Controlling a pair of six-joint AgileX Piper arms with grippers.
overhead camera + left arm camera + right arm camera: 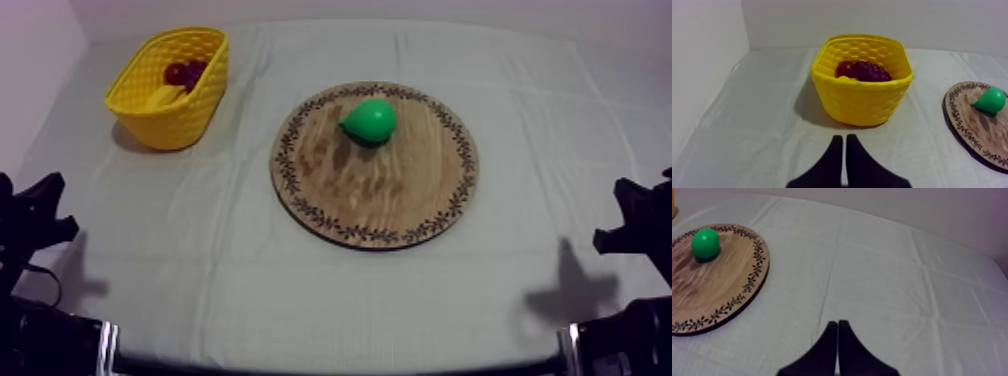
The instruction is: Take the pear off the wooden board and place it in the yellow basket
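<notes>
You've got the L gripper (pixel 842 137) clenched on nothing, raised at table's left, facing the yellow basket (pixel 185 122), w/ grapes (pixel 872 71) + small red fruit (pixel 845 68) inside. Mid-table, the pear (pixel 370 120) lies on the wooden board (pixel 380 195), far part, well apart from basket. R gripper (pixel 837 323) is clenched too, empty, right of board.

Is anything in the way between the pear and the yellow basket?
No, nothing I can see. The pear lies on the board, and the basket stands apart from it, with just bare cloth between them. The basket already holds grapes and a small red fruit, but its top is open.
</notes>
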